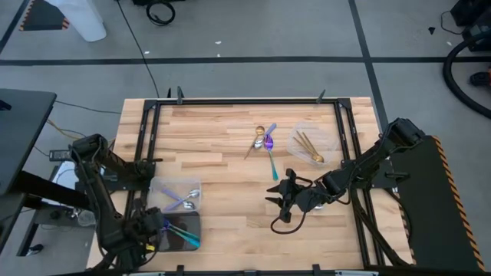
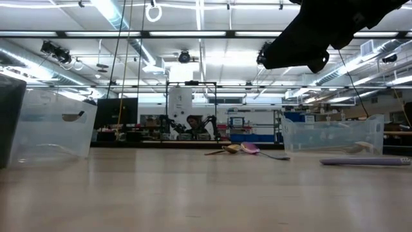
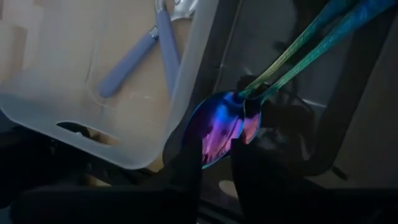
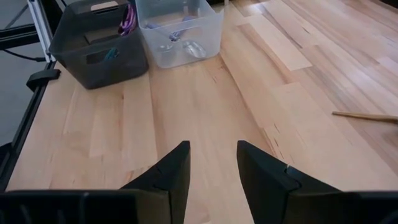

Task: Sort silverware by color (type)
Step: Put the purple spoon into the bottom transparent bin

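Note:
In the left wrist view an iridescent purple-blue spoon (image 3: pixel 219 127) with a teal handle sits at my left gripper (image 3: pixel 214 171), over the dark grey tray (image 1: pixel 184 232) at the table's near left. A second teal handle (image 3: pixel 336 34) runs beside it. My left gripper is opening on the spoon. The clear tray (image 1: pixel 176 195) beside it holds lavender-handled silver utensils (image 3: pixel 146 46). A gold spoon (image 1: pixel 259 132) and a purple spoon with a teal handle (image 1: pixel 270 153) lie flat on the table's middle. My right gripper (image 1: pixel 278 203) hovers open over bare wood, near them. My left gripper is letting go of the iridescent spoon at the tip of its bowl (image 3: pixel 208 155), between the two fingers (image 3: pixel 186 168). The handle (image 3: pixel 292 53) points away from the fingers, along their line, over the dark grey tray. Whether the spoon rests on the tray floor cannot be told.
A clear tray (image 1: pixel 311 144) at the right holds gold utensils. Black frame rails (image 1: pixel 146 146) run along the table's left and right sides. Bare wood lies between the trays and in front of my right gripper (image 4: pixel 211 165).

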`<state>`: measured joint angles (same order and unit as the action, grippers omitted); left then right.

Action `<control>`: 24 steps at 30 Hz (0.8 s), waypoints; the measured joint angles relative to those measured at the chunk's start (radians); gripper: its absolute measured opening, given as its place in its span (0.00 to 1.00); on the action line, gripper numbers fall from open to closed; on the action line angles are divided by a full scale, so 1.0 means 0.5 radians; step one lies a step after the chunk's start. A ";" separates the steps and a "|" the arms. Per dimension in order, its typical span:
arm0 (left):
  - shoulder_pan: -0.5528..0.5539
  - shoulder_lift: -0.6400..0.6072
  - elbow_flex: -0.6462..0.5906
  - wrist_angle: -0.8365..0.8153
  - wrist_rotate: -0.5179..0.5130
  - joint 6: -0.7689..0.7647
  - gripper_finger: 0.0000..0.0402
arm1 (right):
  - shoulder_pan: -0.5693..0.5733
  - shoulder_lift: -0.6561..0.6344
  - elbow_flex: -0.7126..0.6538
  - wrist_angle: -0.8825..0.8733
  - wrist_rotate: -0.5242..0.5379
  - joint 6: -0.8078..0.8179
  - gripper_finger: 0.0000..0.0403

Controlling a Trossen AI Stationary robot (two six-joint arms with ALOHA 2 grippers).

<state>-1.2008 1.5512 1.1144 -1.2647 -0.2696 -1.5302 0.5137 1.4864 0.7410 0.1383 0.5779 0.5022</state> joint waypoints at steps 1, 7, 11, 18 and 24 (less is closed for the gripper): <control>0.016 0.000 0.006 -0.002 -0.001 0.001 0.24 | 0.000 0.000 0.000 0.000 -0.004 0.000 0.35; 0.178 -0.001 0.010 0.007 0.025 0.159 0.27 | 0.000 0.000 0.001 -0.006 -0.005 -0.081 0.35; 0.376 -0.001 0.010 0.043 0.024 0.372 0.26 | -0.011 0.000 0.001 0.021 -0.005 -0.154 0.35; 0.754 -0.001 0.011 0.075 -0.044 0.859 0.26 | -0.041 0.000 0.001 -0.022 -0.011 -0.112 0.35; 0.970 -0.001 0.011 0.312 -0.296 1.684 0.26 | -0.089 0.000 0.002 -0.096 -0.064 -0.123 0.35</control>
<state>-0.7157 1.5505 1.1198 -1.1088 -0.4173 -0.6884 0.4693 1.4864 0.7418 0.0905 0.5460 0.4407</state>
